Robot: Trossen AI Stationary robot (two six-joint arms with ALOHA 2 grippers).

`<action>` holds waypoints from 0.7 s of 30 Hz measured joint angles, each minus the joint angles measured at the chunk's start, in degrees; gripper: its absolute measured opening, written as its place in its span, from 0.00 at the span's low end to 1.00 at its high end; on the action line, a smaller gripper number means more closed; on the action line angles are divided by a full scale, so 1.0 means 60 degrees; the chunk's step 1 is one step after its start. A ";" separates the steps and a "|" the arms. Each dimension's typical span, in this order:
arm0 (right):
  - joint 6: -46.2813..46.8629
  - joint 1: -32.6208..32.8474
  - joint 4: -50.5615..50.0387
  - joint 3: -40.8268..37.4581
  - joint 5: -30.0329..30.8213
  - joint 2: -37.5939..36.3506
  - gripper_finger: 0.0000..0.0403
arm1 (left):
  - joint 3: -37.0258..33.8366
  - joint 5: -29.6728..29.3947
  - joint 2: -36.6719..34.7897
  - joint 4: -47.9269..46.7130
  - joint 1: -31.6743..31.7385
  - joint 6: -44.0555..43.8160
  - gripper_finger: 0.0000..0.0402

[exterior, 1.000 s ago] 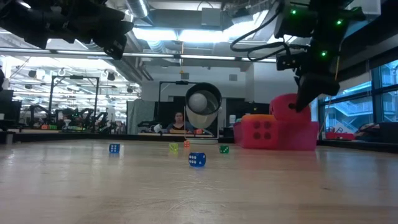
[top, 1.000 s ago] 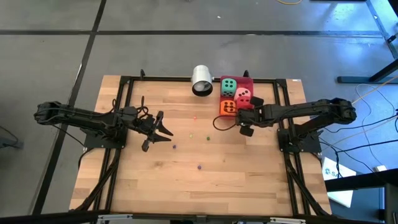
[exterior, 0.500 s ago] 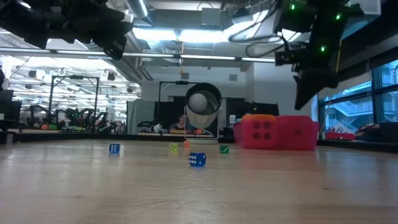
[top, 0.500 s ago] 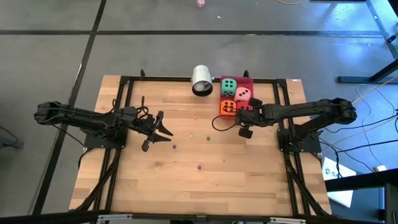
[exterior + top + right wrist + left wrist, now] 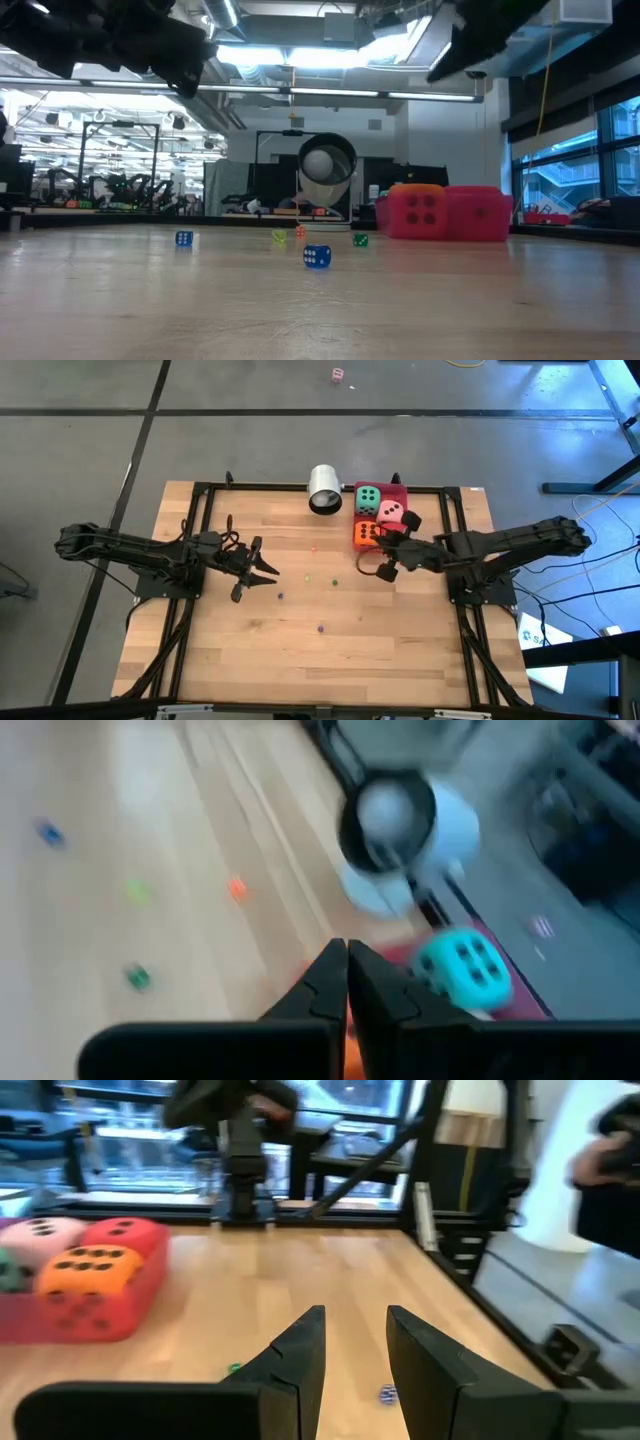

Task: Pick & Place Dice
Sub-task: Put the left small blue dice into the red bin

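Note:
Four soft dice sit in the flat red tray (image 5: 401, 488) at the table's far right: green (image 5: 368, 497), pink (image 5: 393, 512), orange (image 5: 366, 532), and red (image 5: 386, 531), which my right gripper partly covers. The left wrist view shows the orange (image 5: 90, 1275), red (image 5: 125, 1238) and pink (image 5: 45, 1235) dice resting on the tray's floor. My right gripper (image 5: 383, 550) hovers shut (image 5: 347, 970) above the tray's near edge, holding nothing. My left gripper (image 5: 268, 568) waits open (image 5: 355, 1330) above the table's left middle.
A white lamp stands left of the tray, mouth toward the near edge (image 5: 327, 165). Several tiny dice are scattered mid-table, among them a blue one (image 5: 316, 257) and a green one (image 5: 360, 239). Bare wood spans the table's near half.
My right gripper, already shut, pushed the red die down into the tray beside the orange one. It then rose high above the tray, nearly out of the low view, and shifted slightly to the left.

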 joint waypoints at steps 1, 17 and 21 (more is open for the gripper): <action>-0.0163 0.0106 0.0564 -0.0217 -0.0014 -0.0139 0.03 | 0.0000 -0.0205 0.0002 -0.0017 0.0002 0.0045 0.25; -0.0705 0.0352 1.2488 -0.5475 -0.4619 -0.0352 0.03 | 0.0000 -0.2100 0.1191 -0.1142 0.0013 -0.0575 0.25; -0.0267 0.0350 1.3474 -0.5832 -0.5132 0.0200 0.03 | 0.0000 -0.2100 0.1731 -0.1060 0.0013 -0.0660 0.25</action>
